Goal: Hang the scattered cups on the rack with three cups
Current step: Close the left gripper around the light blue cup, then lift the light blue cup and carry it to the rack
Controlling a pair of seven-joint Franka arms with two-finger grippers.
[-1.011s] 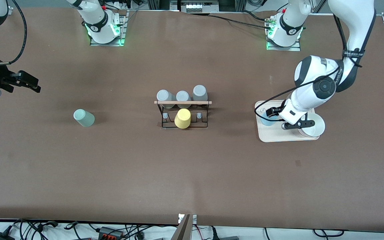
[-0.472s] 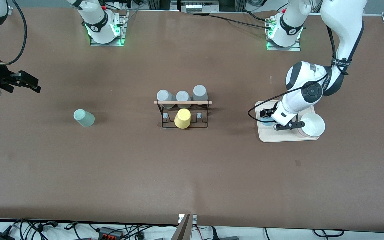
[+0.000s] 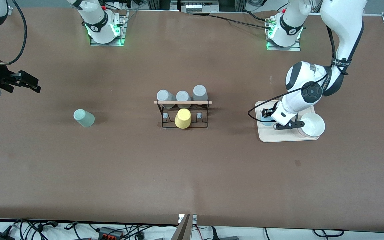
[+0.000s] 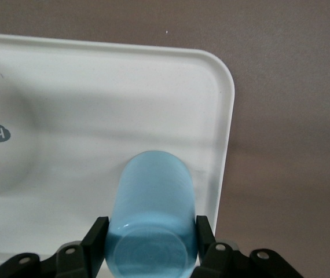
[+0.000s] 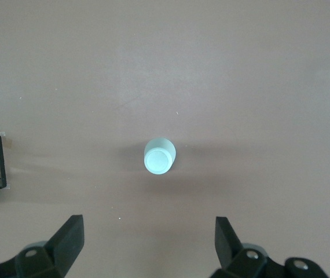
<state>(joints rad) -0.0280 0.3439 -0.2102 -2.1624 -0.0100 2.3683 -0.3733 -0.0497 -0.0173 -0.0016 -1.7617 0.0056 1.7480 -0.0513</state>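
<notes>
1. Pinching the light blue cup (image 4: pixel 153 197) between both fingers of the left gripper (image 4: pixel 150 231), down on the beige tray (image 3: pixel 278 137), at three o'clock from the rack (image 3: pixel 182 102) in the front view. Could have slipped out on a quick lift, with smooth tapered plastic and a narrow hold.
2. Stood close to the tray's rim and near the white bowl (image 3: pixel 312 125) at three o'clock; risked clipping either on a sideways pull.
3. Looked tight at the rack: yellow cup (image 3: pixel 182 118) on the middle front peg, grey cups (image 3: pixel 182 96) in the row at twelve o'clock, bare pegs at either side. Could have knocked the yellow cup or shoved the light wire frame with an off-centre approach.
4. Kept the right gripper (image 5: pixel 149 229) spread wide and empty, waiting over the table's right-arm end, at ten o'clock from the mint green cup (image 3: pixel 83 118). Found that cup on bare table at nine o'clock from the rack, seemingly bottom-up; might have toppled and rolled under a glancing touch.
5. Offered a flat, matte brown table (image 3: pixel 192 173) with faint scuffs. Showed cables along the six o'clock edge and green-lit arm bases at twelve o'clock.
</notes>
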